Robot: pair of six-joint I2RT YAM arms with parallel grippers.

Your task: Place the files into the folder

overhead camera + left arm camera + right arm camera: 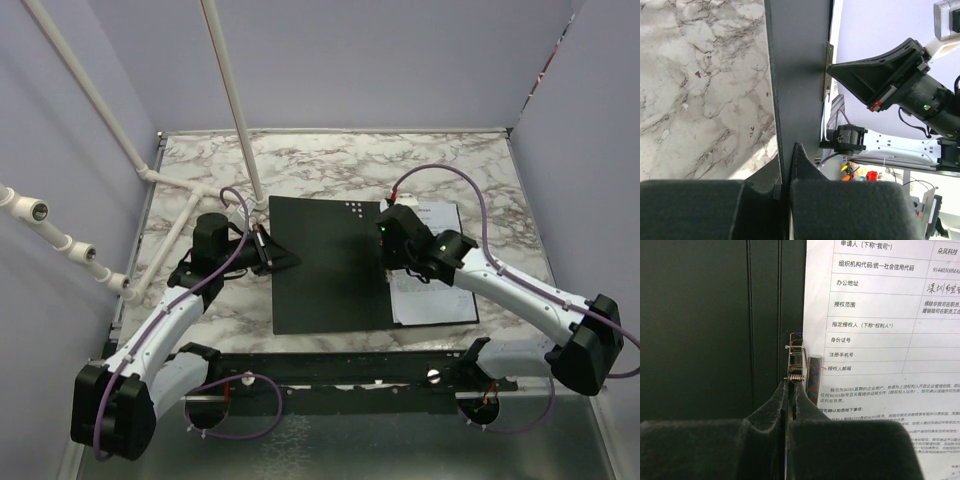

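The folder (pixel 325 270) is held open above the marble table, black inside up. The files (pixel 440 295), white sheets with black print, lie on its right half beside the spine. My left gripper (pixel 268 250) is shut on the outer edge of the folder's left cover; the left wrist view shows the cover (pixel 797 75) edge-on between my left gripper's fingers (pixel 788 167). My right gripper (pixel 386 252) is over the spine. In the right wrist view the right gripper (pixel 791 385) is shut on the lever of the silver clip (pixel 796 352), next to the files (pixel 880 305).
White pipe struts (pixel 235 100) rise from the table's back left. A black rail (pixel 350 372) runs along the near edge between the arm bases. Purple walls close in the marble table (pixel 450 160) on three sides.
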